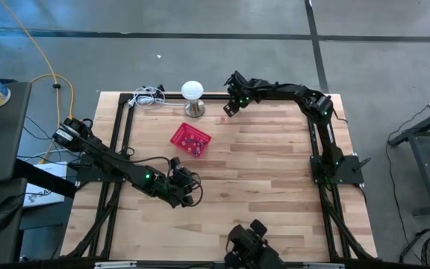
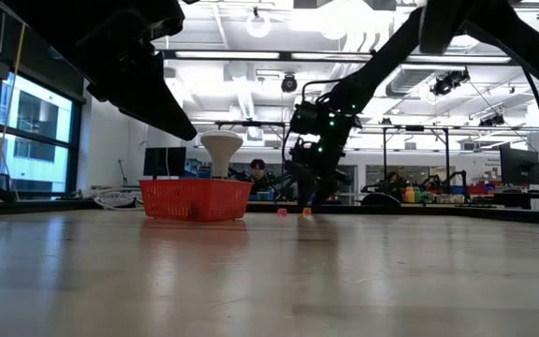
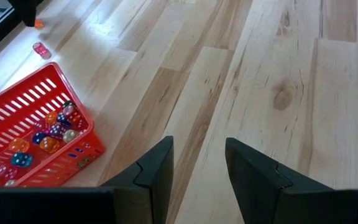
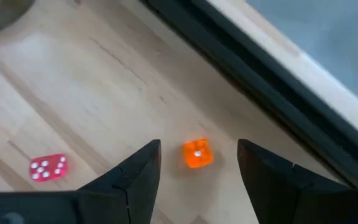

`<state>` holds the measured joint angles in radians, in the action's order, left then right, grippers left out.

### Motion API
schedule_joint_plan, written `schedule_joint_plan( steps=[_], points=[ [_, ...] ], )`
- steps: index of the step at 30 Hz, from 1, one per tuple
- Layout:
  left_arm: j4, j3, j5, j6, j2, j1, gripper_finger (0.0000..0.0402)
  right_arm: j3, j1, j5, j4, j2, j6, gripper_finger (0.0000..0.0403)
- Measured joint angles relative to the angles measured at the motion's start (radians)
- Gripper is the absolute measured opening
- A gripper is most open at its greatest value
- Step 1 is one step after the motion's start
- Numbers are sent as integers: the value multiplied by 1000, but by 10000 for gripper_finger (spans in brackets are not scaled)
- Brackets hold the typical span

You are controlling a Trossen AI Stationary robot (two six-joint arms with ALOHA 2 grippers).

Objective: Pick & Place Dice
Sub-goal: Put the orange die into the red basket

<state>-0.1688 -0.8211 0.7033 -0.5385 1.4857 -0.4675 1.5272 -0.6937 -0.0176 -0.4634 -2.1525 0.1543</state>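
Observation:
Two dice lie loose on the table near its far edge: an orange die [image 4: 197, 154] and a pink die [image 4: 48, 167]. Both also show in the low view, the orange die [image 2: 306, 212] and the pink die [image 2: 282, 212]. My right gripper [image 4: 198, 144] is open and low over the orange die, with a finger on either side and a gap to each. Several more dice [image 3: 55, 127] sit in the red mesh basket [image 1: 190, 140]. My left gripper [image 3: 197, 155] is open above bare wood, on the near side of the basket [image 3: 73, 99].
A white mushroom-shaped object on a metal base [image 1: 192, 96] stands at the far edge, to the left of my right gripper [image 1: 231, 110]. The black frame rail [image 4: 260, 81] runs close behind the orange die. White cables [image 1: 149, 97] lie at the far left corner. Open wood spans the table's middle and right.

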Motion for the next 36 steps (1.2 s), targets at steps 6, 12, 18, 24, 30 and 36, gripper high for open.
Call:
schedule_joint_plan(
  steps=[6, 12, 18, 24, 30, 36],
  points=[
    [-3, 0, 0, 0, 0, 0, 139, 0, 0, -6, 15, -3, -1, 197],
    [-4, 0, 0, -1, 0, -1, 139, 8, -6, 37, 15, -34, 3, 169],
    [-4, 0, -16, -6, 0, -2, 139, 8, -8, 45, -2, -34, 2, 142],
    [-4, 0, -18, -7, 0, -2, 139, 9, -9, 49, -39, -35, 2, 121],
    [-5, 0, -18, -7, 0, -2, 139, 11, -7, 54, -73, -35, 2, 106],
    [-6, 0, -18, -7, 0, -9, 139, 10, -1, 52, -89, -35, 5, 106]
  ],
)
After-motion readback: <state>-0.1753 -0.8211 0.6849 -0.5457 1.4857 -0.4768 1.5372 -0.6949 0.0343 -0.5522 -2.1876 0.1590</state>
